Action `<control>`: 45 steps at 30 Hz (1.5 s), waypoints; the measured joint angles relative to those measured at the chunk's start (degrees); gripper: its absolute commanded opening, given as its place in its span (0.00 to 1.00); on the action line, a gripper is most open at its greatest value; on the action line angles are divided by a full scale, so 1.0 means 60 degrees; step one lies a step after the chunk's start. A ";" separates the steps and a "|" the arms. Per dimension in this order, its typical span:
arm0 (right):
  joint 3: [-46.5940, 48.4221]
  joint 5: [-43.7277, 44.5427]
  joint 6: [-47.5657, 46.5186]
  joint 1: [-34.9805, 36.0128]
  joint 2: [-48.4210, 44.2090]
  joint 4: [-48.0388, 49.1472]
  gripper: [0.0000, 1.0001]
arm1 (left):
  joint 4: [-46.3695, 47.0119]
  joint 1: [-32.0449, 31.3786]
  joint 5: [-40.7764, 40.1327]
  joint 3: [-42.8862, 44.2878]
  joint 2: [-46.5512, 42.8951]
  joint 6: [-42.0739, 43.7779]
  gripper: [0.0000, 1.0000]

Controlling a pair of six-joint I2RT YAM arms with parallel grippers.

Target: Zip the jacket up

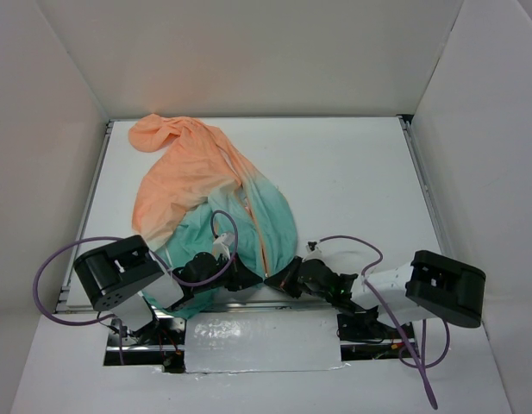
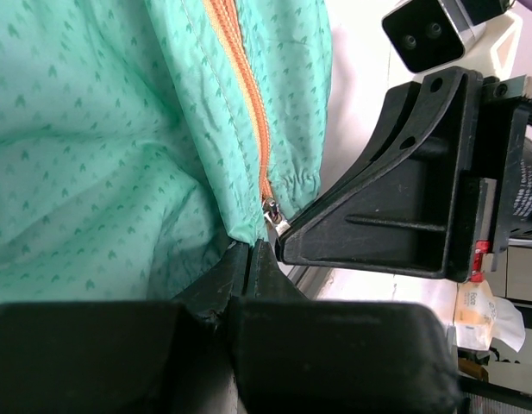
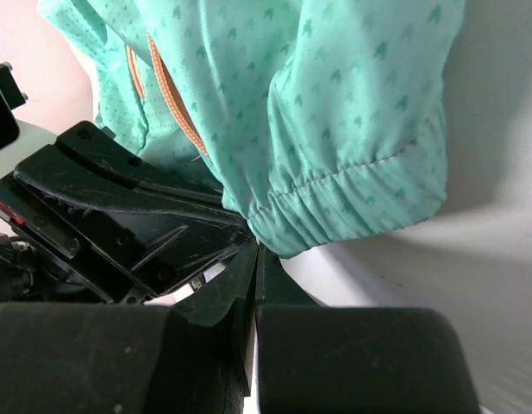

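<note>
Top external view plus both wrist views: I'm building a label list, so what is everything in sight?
Thin hooded fabric jacket: one, peach-orange fading to teal, crumpled on the table's left half.
Toothed zipper: one, orange, down the jacket's front; small metal slider at the hem end.
Flat table: one, white, under everything.
Crinkled foil sheet: one, silver, near edge.
Thin cables: several, purple, looping off both arms.
Left claw: black, shut on the jacket's hem.
Right claw: black, shut, tip at the slider.

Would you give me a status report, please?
Left gripper shut on jacket hem. Right gripper shut beside zipper slider, grip unclear. Slider at bottom. Nothing obstructing.
</note>
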 measured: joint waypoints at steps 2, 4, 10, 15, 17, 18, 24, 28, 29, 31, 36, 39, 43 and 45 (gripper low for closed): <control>0.0117 -0.0044 0.0098 0.0000 -0.0109 -0.0346 0.00 | 0.0015 0.0000 0.0007 -0.0036 0.0000 0.0004 0.00; 0.0437 -0.0095 0.0175 -0.0011 -0.0222 -0.1027 0.00 | 0.0040 0.0000 0.0011 -0.0069 -0.0004 0.0025 0.00; 0.1891 -0.1056 0.0193 -0.0630 -0.0233 -0.3479 0.00 | 0.0481 0.0011 -0.0029 -0.0262 0.0073 0.0106 0.00; 0.2907 -0.1708 -0.0044 -0.0969 -0.0229 -0.5446 0.00 | 0.0801 0.0015 -0.0011 -0.0419 0.0109 0.0280 0.00; 0.3424 -0.1814 -0.0135 -0.1042 -0.0229 -0.6284 0.00 | 0.0914 0.0015 -0.0011 -0.0423 0.0109 0.0284 0.00; 0.3701 -0.1883 -0.0153 -0.1075 -0.0226 -0.6757 0.00 | 0.0965 0.0015 -0.0011 -0.0423 0.0109 0.0288 0.00; 0.5442 -0.2339 0.0036 -0.1337 0.0663 -0.9103 0.00 | 0.1129 0.0015 0.0004 -0.0423 0.0113 0.0339 0.00; 0.5945 -0.3064 0.0124 -0.1727 0.1672 -0.9599 0.00 | 0.1009 0.0015 0.0047 -0.0495 0.0124 0.0539 0.00; 0.5982 -0.3275 0.0149 -0.1789 0.1858 -0.9617 0.00 | 0.0973 0.0015 0.0062 -0.0532 0.0124 0.0557 0.00; 0.6011 -0.3523 0.0186 -0.1821 0.2014 -0.9621 0.00 | 0.0885 0.0011 0.0171 -0.0583 0.0124 0.0714 0.00; 0.6011 -0.3832 0.0328 -0.1942 0.1960 -0.9661 0.00 | 0.0936 -0.0015 0.0335 -0.0590 0.0120 0.1056 0.00; 0.6062 -0.4189 0.0444 -0.2211 0.2036 -0.9817 0.00 | 0.1009 -0.0069 0.0335 -0.0590 0.0124 0.1260 0.00; 0.6586 -0.4637 0.0612 -0.2532 0.2772 -1.0353 0.00 | 0.1071 -0.0106 0.0248 -0.0590 0.0361 0.1351 0.00; 0.6798 -0.4776 0.0656 -0.2612 0.3104 -1.0553 0.00 | 0.1067 -0.0109 0.0219 -0.0590 0.0444 0.1443 0.00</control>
